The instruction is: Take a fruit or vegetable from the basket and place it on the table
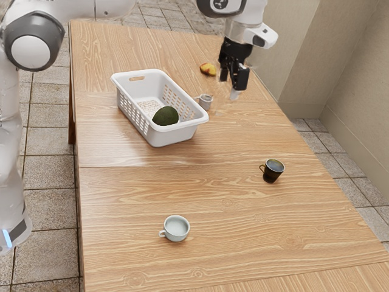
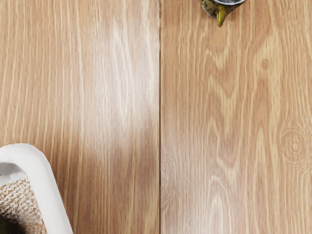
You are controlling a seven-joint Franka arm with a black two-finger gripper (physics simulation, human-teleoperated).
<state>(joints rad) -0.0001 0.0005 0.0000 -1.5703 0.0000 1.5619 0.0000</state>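
Avocado (image 1: 165, 116) first: in the exterior view it sits inside the white basket (image 1: 194, 123), lower than my hand and back from it toward my arm's base, so this fruit is neither picked up nor set on the table (image 1: 130, 201). A yellow-red fruit (image 1: 208, 69) does lie on the table, well below my hand and on its far side from the dark mug (image 1: 271, 171); whether it came out of the basket I can't tell, so I can't rule out that the job is finished. If the avocado is my target, the reach, the grip, the lift and the setting down all remain. My gripper (image 1: 231, 86) hangs high over the table, pointing down, with its fingers parted and nothing between them that I can see. My arm reaches out past the basket, so going for the avocado would mean drawing back and then lowering. In the wrist view I look down on bare wood and a seam, with one corner of the basket off to the side of my hand and the mug off the opposite way. A dark patch in the basket's corner is probably the avocado. I judge my hand empty.
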